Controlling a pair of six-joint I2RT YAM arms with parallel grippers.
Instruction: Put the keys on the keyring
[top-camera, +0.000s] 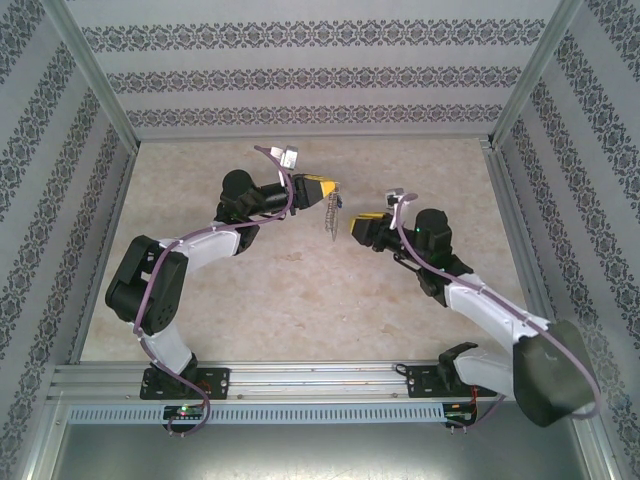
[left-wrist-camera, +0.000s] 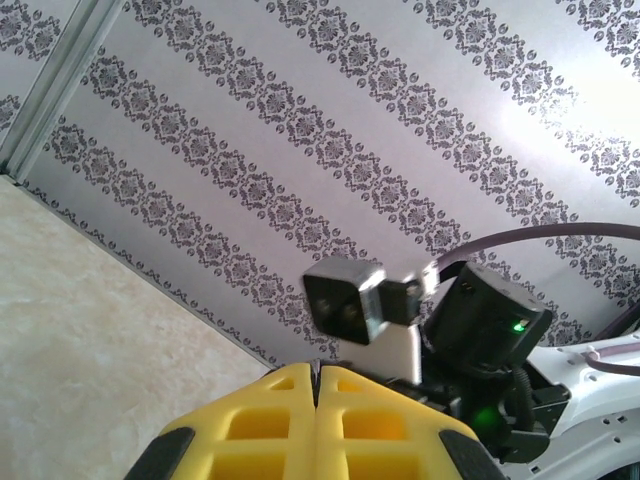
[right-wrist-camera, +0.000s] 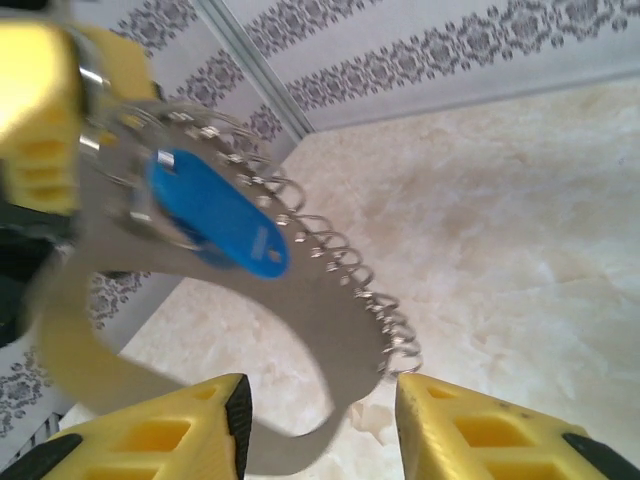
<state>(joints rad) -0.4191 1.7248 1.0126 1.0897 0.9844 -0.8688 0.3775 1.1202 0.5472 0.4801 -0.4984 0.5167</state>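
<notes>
Grey keyring (right-wrist-camera: 340, 340) with blue key (right-wrist-camera: 215, 213), pinched by left gripper (left-wrist-camera: 318, 375); right gripper (right-wrist-camera: 322, 400) wide.

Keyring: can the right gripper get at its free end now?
Probably yes. The right gripper is open and the keyring's lower end hangs just in front of its jaws with nothing in between; the left gripper holds the upper end.

The whole worktop (top-camera: 300, 300) is looked down upon from high above and behind the arm bases (top-camera: 185, 380), towards the far patterned wall (top-camera: 320, 75). The left wrist view is taken close behind the left end effector (left-wrist-camera: 318, 375), aimed across at the right arm's wrist camera (left-wrist-camera: 345, 297). The right wrist view is taken close behind the right end effector (right-wrist-camera: 322, 390), very near the blurred keyring (right-wrist-camera: 340, 330). That meeting zone is shared with the overhead view.
</notes>
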